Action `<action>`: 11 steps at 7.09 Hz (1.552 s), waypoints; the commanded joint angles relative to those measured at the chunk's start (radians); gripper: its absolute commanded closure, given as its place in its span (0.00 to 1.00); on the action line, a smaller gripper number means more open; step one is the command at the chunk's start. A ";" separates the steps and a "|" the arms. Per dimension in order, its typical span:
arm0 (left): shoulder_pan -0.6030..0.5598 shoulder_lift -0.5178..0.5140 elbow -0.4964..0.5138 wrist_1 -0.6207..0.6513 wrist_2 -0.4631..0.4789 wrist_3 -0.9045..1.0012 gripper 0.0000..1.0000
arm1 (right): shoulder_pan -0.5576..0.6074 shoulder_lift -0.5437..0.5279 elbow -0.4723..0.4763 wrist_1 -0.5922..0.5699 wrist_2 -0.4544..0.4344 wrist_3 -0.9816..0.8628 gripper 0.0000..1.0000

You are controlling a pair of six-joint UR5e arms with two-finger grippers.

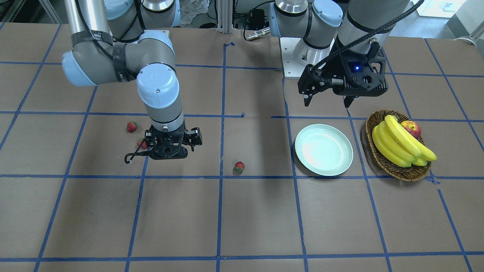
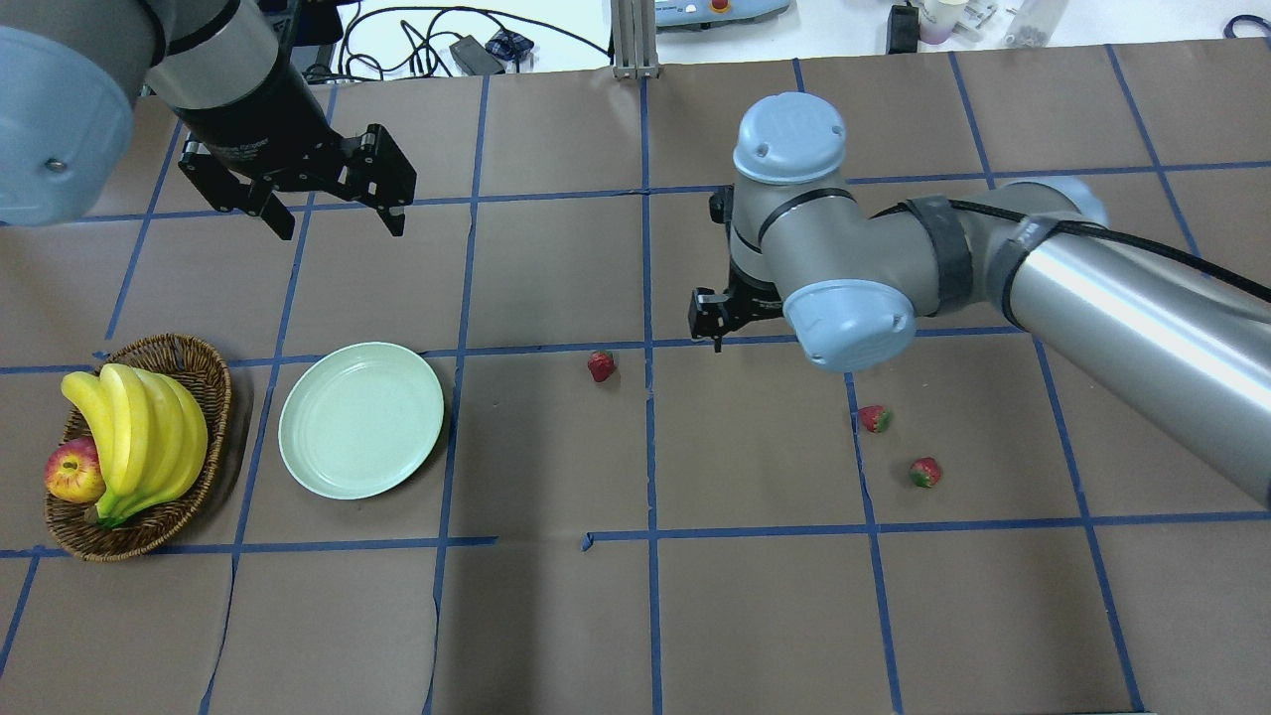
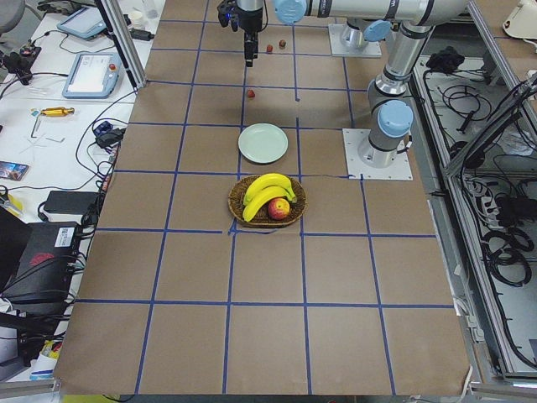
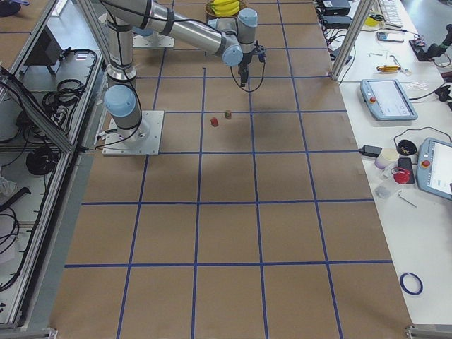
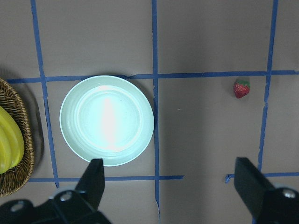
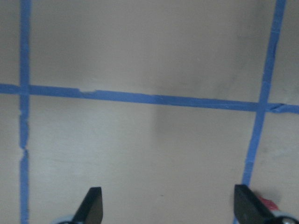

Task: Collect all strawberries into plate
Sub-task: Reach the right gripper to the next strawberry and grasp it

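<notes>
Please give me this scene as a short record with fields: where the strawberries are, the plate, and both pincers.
strawberries: three, all on the table, none in the plate
plate: empty, beside the basket
left pincer: open, empty, in the air near the plate
right pincer: open, empty, close to two strawberries
basket: holds bananas and an apple

one strawberry [image 1: 141, 143] partly hidden behind right gripper [image 1: 172, 146]

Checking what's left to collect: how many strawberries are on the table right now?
3. One strawberry lies mid-table nearest the plate; two other strawberries lie close together on the robot's right.
</notes>
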 commanded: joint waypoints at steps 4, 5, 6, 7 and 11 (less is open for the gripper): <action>-0.002 -0.006 -0.004 -0.001 0.000 -0.001 0.00 | -0.225 -0.052 0.203 -0.032 0.006 -0.325 0.00; -0.002 -0.006 -0.004 -0.001 0.000 -0.001 0.00 | -0.225 -0.023 0.208 -0.049 0.035 -0.326 0.00; -0.002 -0.003 -0.004 -0.001 0.000 -0.001 0.00 | -0.225 -0.016 0.211 -0.053 0.038 -0.326 0.00; -0.002 -0.003 -0.004 -0.001 0.000 -0.001 0.00 | -0.225 -0.010 0.213 -0.082 0.039 -0.326 0.14; -0.002 -0.003 -0.004 -0.001 0.000 -0.001 0.00 | -0.225 -0.001 0.213 -0.097 0.035 -0.326 0.65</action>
